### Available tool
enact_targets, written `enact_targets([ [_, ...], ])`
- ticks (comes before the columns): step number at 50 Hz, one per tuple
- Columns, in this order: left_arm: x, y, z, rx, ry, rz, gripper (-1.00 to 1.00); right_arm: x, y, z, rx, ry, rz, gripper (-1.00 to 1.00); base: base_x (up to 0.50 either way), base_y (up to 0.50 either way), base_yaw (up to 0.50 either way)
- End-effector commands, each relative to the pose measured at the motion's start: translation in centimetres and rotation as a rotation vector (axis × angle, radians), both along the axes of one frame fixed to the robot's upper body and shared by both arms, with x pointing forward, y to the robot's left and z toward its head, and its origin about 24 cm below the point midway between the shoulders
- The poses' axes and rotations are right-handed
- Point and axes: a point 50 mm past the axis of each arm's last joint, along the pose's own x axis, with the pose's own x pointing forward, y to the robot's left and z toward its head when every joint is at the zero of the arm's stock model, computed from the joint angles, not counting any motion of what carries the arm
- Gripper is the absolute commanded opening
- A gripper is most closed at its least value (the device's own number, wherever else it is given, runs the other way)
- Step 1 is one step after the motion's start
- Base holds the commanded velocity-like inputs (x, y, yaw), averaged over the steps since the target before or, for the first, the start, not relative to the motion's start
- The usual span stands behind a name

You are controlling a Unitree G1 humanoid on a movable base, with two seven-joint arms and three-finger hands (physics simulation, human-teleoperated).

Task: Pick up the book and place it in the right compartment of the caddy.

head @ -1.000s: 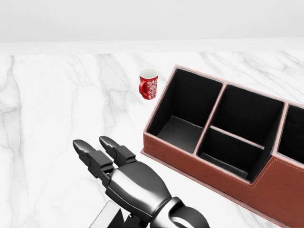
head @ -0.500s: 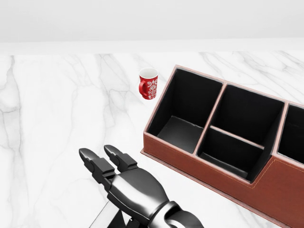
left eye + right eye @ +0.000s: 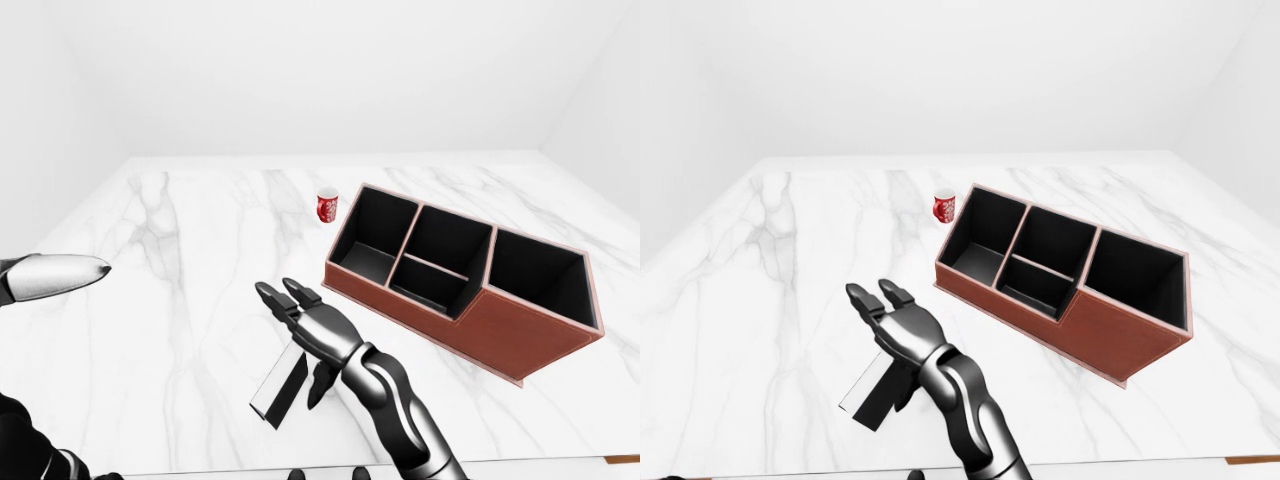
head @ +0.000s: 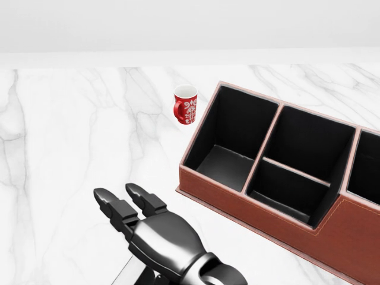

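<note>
My right robot hand (image 3: 312, 330) hovers with fingers spread directly over the book (image 3: 279, 386), which stands on its edge on the table (image 3: 180, 300), long axis pointing toward me; the caddy (image 3: 500, 320) sits well right.

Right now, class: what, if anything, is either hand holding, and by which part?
Nothing visibly held. The right hand hangs open over the book; the left hand is bare.

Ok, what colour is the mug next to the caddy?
The mug is red with a white pattern and white inside, clearest in the head view.
</note>
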Motion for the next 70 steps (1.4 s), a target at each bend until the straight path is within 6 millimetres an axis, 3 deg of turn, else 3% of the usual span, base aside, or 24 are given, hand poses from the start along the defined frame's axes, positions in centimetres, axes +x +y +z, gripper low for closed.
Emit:
enact_targets([
  [1,0.0,0.0,0.0,-0.004,0.001,-0.003,1.00,-1.0,0.4,2.5,0.031,-0.040,0.076,1.00,0.00,0.00,0.00],
  [34,-0.5,0.2,0.6,-0.007,-0.030,-0.012,1.00,1.0,0.9,-0.8,-0.019,0.015,-0.002,1.00,0.00,0.00,0.00],
  [50,-0.9,0.5,1.0,-0.022,-0.050,-0.023,1.00,0.5,1.2,0.1,-0.013,0.009,0.040,1.00,0.00,0.00,0.00],
  [70,-1.2,0.7,1.3,-0.034,-0.064,-0.036,1.00,0.7,1.7,-0.1,-0.027,0.012,0.048,1.00,0.00,0.00,0.00],
])
